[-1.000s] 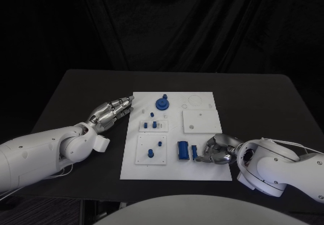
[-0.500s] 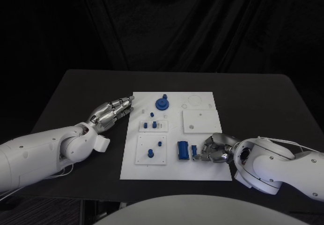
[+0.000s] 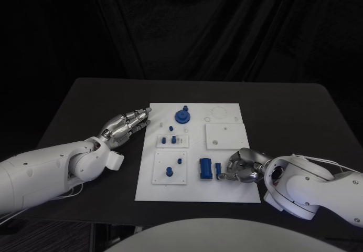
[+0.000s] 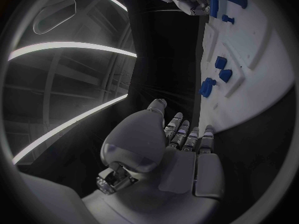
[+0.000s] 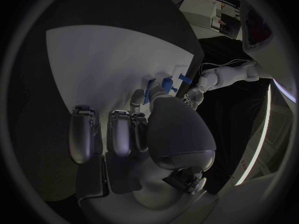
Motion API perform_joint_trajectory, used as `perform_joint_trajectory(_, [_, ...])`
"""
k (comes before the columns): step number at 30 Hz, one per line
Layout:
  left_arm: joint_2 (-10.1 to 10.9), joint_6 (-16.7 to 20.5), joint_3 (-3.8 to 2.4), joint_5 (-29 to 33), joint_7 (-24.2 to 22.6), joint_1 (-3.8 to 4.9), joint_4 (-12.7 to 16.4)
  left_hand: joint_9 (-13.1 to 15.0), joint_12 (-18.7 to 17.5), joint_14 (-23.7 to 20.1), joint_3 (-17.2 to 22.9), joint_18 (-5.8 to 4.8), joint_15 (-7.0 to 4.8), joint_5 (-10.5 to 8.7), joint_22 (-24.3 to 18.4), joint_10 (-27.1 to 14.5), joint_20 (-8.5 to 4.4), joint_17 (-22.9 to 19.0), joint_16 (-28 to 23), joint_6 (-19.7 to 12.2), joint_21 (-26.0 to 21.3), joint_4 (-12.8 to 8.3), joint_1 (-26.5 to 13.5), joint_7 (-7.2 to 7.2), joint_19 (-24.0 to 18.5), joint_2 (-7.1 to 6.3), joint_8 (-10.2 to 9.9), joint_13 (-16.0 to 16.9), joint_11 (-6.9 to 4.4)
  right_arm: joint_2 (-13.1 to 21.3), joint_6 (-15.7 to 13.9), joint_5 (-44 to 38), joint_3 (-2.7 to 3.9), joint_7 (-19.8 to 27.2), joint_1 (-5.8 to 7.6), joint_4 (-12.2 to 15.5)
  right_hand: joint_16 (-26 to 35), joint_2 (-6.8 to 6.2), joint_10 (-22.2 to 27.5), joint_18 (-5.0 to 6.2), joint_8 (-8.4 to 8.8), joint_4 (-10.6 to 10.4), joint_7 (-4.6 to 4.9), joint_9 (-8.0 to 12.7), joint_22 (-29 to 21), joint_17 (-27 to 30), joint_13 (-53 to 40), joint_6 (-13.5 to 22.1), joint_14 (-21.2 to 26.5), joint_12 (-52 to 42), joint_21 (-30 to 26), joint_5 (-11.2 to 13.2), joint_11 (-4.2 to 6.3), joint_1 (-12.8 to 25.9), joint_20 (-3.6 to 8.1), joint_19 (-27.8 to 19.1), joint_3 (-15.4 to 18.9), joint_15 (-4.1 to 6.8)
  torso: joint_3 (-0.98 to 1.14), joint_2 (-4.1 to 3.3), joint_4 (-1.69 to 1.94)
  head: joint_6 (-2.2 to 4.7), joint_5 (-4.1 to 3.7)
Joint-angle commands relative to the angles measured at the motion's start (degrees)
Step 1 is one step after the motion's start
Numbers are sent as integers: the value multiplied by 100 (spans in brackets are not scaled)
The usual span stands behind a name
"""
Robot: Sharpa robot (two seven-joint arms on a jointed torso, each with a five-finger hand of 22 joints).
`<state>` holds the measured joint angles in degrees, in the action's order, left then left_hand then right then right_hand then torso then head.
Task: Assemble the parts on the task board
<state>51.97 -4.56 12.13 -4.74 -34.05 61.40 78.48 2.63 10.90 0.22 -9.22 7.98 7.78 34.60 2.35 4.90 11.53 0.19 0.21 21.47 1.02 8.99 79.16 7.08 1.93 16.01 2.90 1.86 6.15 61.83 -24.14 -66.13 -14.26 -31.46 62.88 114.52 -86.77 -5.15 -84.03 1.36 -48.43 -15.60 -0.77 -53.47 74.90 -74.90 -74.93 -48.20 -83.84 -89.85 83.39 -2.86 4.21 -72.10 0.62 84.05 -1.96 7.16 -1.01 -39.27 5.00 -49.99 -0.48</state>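
The white task board (image 3: 227,185) lies mid-table with several blue parts on it: a round part (image 3: 181,115) at the far end, small pegs (image 3: 168,140) in the middle, and a long block (image 3: 205,168) near the front. My right hand (image 3: 243,167) sits at the board's right front edge, fingers curled, near a small upright blue part (image 3: 217,169) beside the block. In the right wrist view that part (image 5: 150,95) shows between a fingertip and the thumb of my right hand (image 5: 124,134). My left hand (image 3: 127,125) is held above the table left of the board, holding nothing.
A raised white square plate (image 3: 225,135) sits on the board's right half, with a ring outline (image 3: 217,112) beyond it. The left wrist view shows my left hand (image 4: 184,149) beside the board (image 4: 261,84), with the blue pegs (image 4: 215,77) close ahead. Black table surrounds the board.
My right hand shifted very slightly left and back again at the small blue part. The left arm has not moved.
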Motion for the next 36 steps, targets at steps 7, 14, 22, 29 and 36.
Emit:
perform_joint_trajectory(7, [65, 307, -7, 24, -493, -4, 111, 23, 94, 62, -24, 44, -39, 55, 53, 105, 20, 12, 15, 271, 77, -5, 41, -9, 83, -53, 71, 17, -39, 345, -2390, -79, 14, 2308, 173, 367, -37, 40, -597, 6, 23, -125, -43, 89, 1325, -721, -1507, -240, -477, -15, 136, -178, 60, 198, 56, 364, -188, 59, 54, 128, -24, -1, 20])
perform_joint_trajectory(14, [235, 508, -9, 23, -552, 45, 353, 17, 108, 58, -48, 25, -85, 52, 46, 113, -53, 10, 12, 302, 78, 88, 39, -60, 80, -57, 66, 15, -96, 514, -2904, 683, 11, 3652, 738, 305, 536, 403, -597, 243, 633, -116, 39, 680, 969, 409, -1507, -212, -195, -15, -885, -1583, -14, -61, 4, -143, -551, -4, 124, 326, -93, -1, 90])
perform_joint_trajectory(22, [146, 839, -9, 23, -805, 174, 483, 1, 192, -11, -88, -297, -313, 42, -119, 187, -598, -14, -16, 265, -38, 352, 120, -121, -107, -92, 9, 23, -134, 342, -2908, 2301, 4, 4968, 850, -422, 4072, 193, 2999, 810, 1246, -113, 486, 1553, -1068, 4422, 2281, -41, 2003, 4000, -5559, -2037, -526, -20, -505, -2457, -1013, -598, 154, 453, -151, -1, 79])
perform_joint_trajectory(29, [-122, 1192, -9, 24, -1142, 174, 336, -3, 114, -22, -279, -400, -854, -140, -181, 70, -1242, -19, -21, 309, -73, 787, 17, -369, -158, -169, -6, 10, -495, 245, -2585, 3055, 3, 6109, 515, -883, 5891, 68, 4874, 504, 2004, -116, 1054, 2553, -2627, 5526, 3872, 650, 4416, 5625, -7706, -2471, -1287, 242, -1321, -4241, -1262, -1530, 162, 422, -161, -1, 14])
perform_joint_trajectory(36, [-325, 1136, -8, 17, -1264, 121, 163, -41, 9, -22, -326, -413, -841, -150, -184, -115, -1233, -19, -21, -104, -74, 781, 1, -537, -159, -131, -69, -6, -595, 113, -2166, 3228, 2, 6483, 260, -1375, 6564, 153, 6183, 275, 2302, -108, 1013, 3259, -4515, 6296, 4812, 1431, 5698, 5963, -8038, -2998, -1244, 106, -1719, -5978, -643, -1511, 143, 393, -202, -1, -61])
